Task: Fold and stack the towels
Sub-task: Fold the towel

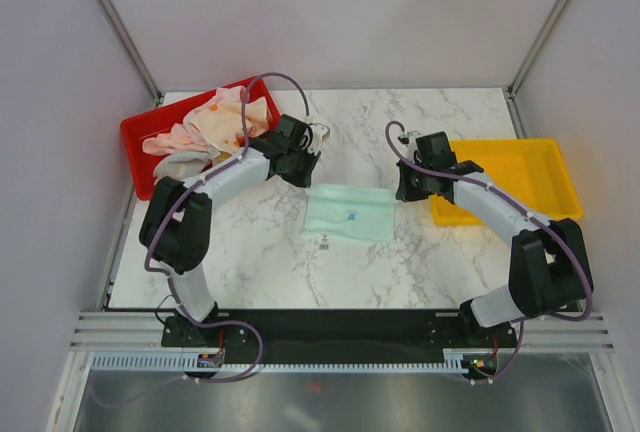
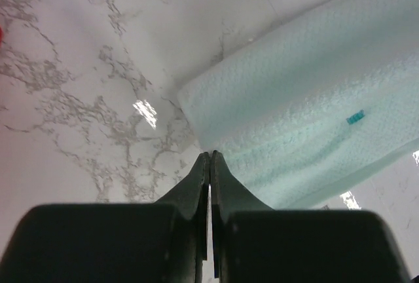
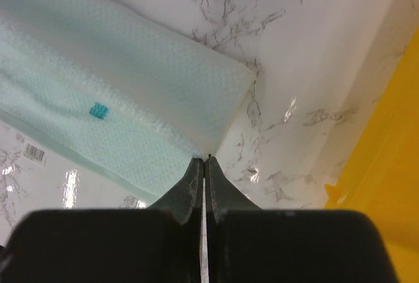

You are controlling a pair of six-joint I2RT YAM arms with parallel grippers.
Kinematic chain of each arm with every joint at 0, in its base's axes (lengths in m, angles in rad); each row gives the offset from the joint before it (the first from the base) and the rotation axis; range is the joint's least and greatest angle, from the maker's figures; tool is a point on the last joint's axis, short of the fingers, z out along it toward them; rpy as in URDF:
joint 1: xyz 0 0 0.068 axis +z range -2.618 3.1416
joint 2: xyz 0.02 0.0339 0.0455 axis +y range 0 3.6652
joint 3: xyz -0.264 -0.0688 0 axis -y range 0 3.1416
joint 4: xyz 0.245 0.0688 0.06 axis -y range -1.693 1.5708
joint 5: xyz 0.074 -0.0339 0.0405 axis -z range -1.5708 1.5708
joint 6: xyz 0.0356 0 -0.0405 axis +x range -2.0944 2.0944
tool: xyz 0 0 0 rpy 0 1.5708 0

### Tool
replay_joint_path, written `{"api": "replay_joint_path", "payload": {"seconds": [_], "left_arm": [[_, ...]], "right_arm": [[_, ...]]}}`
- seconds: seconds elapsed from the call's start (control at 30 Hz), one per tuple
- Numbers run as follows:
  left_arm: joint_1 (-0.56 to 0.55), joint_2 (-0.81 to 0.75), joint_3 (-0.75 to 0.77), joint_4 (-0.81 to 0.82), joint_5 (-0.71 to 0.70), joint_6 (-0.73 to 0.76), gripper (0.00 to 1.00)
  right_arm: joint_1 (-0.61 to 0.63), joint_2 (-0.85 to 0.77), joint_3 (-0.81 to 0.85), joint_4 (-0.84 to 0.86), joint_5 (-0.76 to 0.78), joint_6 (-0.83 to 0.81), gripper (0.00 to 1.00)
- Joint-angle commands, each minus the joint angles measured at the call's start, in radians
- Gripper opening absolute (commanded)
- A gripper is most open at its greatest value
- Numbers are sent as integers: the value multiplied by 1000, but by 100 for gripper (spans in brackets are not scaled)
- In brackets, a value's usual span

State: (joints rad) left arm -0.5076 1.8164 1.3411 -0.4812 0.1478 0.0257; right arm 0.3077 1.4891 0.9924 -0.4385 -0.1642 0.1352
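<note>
Fold step: the mint towel (image 1: 350,212) has its far edge lifted off the tabletop (image 1: 260,252); the left tool (image 2: 209,156) and right tool (image 3: 205,160), both fully closed and pinching its corners, are carrying the edge over.

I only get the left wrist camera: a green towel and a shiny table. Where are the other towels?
Observer: The other towels are heaped in a red tray at the table's far left.
Operator: Is there another tray?
Observer: Yes, a yellow tray sits on the right side.
Operator: What about the other arm?
Observer: The right arm's fingers are shut, holding the green towel at its right end.
</note>
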Motion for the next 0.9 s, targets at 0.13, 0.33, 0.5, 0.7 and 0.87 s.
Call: {"api": "replay_joint_path", "payload": {"seconds": [0.13, 0.33, 0.5, 0.7, 0.87], "left_arm": [[-64, -129, -118, 30, -135, -85, 2], [-92, -200, -195, 30, -106, -150, 2], [-100, -241, -261, 30, -82, -231, 2], [-117, -244, -324, 27, -71, -308, 2], [-124, -183, -324, -5, -100, -349, 2]], "right_arm": [[24, -167, -179, 79, 3, 155, 0], [79, -239, -287, 159, -50, 239, 0], [113, -314, -380, 198, -35, 288, 0], [114, -380, -448, 205, -11, 328, 0], [114, -372, -471, 205, -6, 327, 0]]}}
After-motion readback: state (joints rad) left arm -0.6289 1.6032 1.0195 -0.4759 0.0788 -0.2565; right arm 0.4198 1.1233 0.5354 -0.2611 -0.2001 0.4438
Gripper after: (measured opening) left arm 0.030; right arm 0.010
